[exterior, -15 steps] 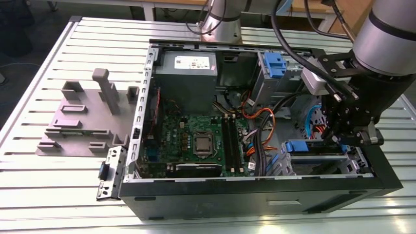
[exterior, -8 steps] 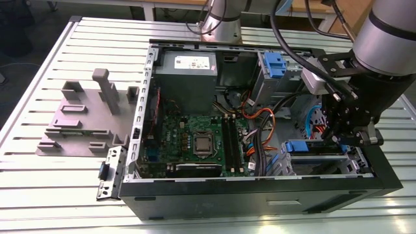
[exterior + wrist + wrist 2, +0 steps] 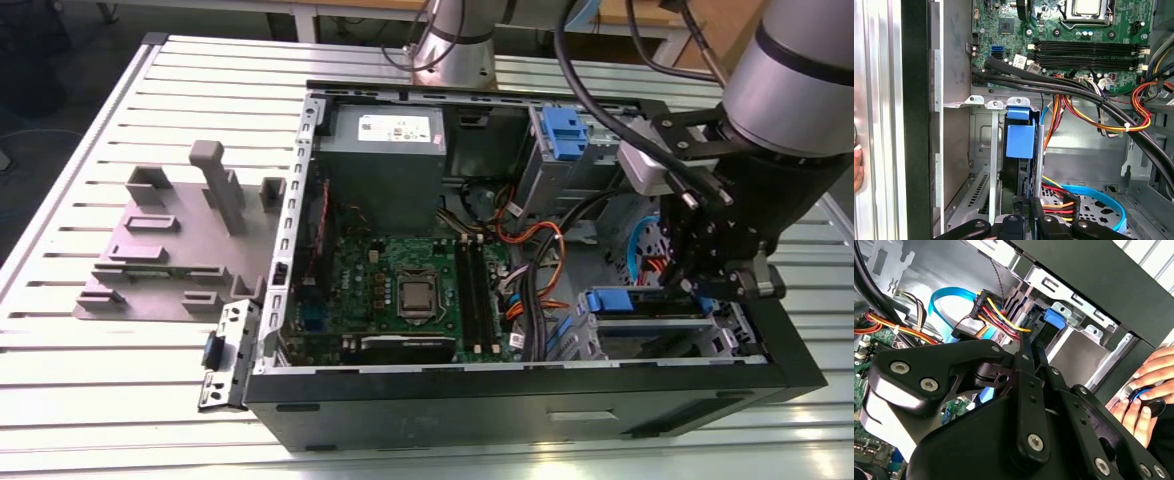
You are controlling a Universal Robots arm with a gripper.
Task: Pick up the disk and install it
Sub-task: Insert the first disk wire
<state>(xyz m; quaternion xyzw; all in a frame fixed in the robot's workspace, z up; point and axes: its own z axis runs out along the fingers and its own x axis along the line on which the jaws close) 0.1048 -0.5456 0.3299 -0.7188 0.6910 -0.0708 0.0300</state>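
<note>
Disk: seated edge-up in drive bay at case's near right corner in exterior view; blue bracket visible.
Hand: lowered inside case, just beside disk; whether fingers grip it cannot be told.
Motherboard: case centre.
Grey holder: on surface, left of case, close beside it.
Person's fingers: outside case wall.
</note>
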